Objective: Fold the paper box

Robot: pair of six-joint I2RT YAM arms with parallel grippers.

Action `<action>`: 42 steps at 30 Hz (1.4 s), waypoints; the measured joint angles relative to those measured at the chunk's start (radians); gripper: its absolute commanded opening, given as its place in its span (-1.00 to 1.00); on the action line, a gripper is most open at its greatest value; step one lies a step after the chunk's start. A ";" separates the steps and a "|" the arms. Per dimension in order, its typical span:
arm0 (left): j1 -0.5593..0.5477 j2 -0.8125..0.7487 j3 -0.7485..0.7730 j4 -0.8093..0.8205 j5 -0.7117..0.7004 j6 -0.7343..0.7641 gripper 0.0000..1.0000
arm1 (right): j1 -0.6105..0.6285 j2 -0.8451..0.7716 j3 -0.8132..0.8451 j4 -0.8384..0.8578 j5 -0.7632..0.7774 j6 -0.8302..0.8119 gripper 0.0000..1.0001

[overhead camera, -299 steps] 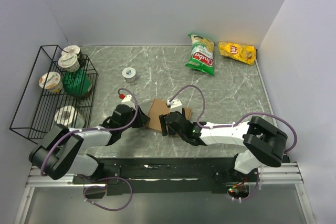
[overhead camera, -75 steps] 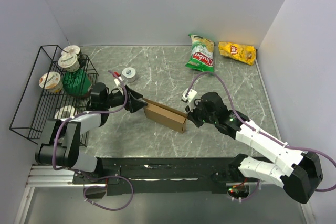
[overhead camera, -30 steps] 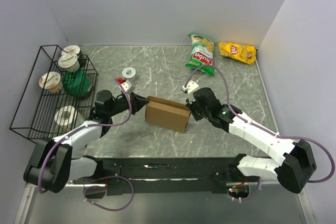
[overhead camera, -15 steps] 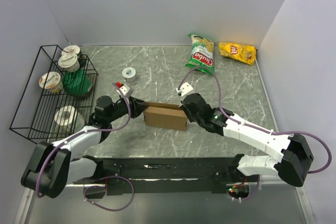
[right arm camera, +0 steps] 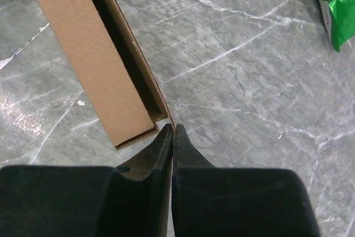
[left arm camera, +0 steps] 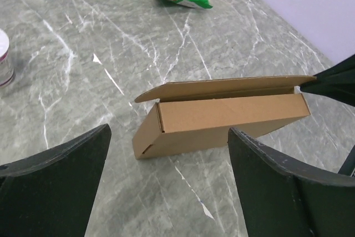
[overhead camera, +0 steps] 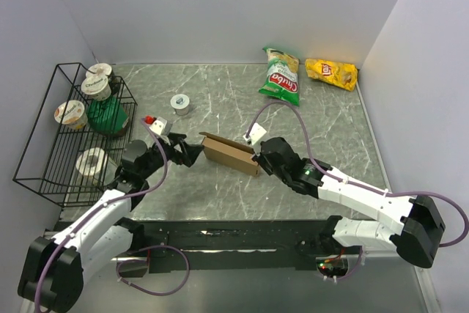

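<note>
The paper box (overhead camera: 231, 155) is a long, flat brown cardboard box standing on its long edge on the marble table, its lid slightly raised along the far side. My left gripper (overhead camera: 192, 152) hovers just left of it, open wide and holding nothing. In the left wrist view the box (left arm camera: 222, 120) lies ahead of the two spread fingers (left arm camera: 55, 181), apart from them. My right gripper (overhead camera: 256, 157) is at the box's right end. In the right wrist view its jaws (right arm camera: 173, 127) are shut on the thin corner of the lid of the box (right arm camera: 89, 54).
A black wire basket (overhead camera: 44, 152) with cups stands at the left edge. A small white roll (overhead camera: 179, 102) lies behind the left gripper. A green snack bag (overhead camera: 281, 78) and a yellow one (overhead camera: 331, 72) lie at the back right.
My left gripper has opened, let go of the box's left end and drawn back to the left. The right gripper has closed at the right end, and the box has turned slightly.
</note>
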 measured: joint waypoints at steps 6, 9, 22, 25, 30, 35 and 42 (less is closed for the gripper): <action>0.000 0.034 0.050 -0.067 0.005 -0.001 0.78 | 0.000 -0.001 0.000 0.008 -0.040 -0.027 -1.00; 0.005 0.080 0.083 -0.077 0.031 0.029 0.75 | -0.005 -0.002 0.000 0.011 -0.073 -0.040 -1.00; 0.141 0.227 0.169 -0.039 0.320 0.082 0.90 | -0.155 -0.019 0.002 0.008 -0.370 -0.151 -1.00; 0.144 0.218 0.177 -0.039 0.332 0.083 0.91 | -0.185 0.029 0.038 0.003 -0.416 -0.193 -1.00; 0.147 0.216 0.183 -0.060 0.333 0.093 0.94 | -0.235 0.117 0.100 0.009 -0.458 -0.250 -0.99; 0.153 0.251 0.217 -0.085 0.335 0.095 0.97 | -0.292 0.158 0.130 0.001 -0.513 -0.304 -0.96; 0.174 0.260 0.225 -0.085 0.334 0.094 0.97 | -0.343 0.174 0.143 -0.026 -0.536 -0.362 -0.95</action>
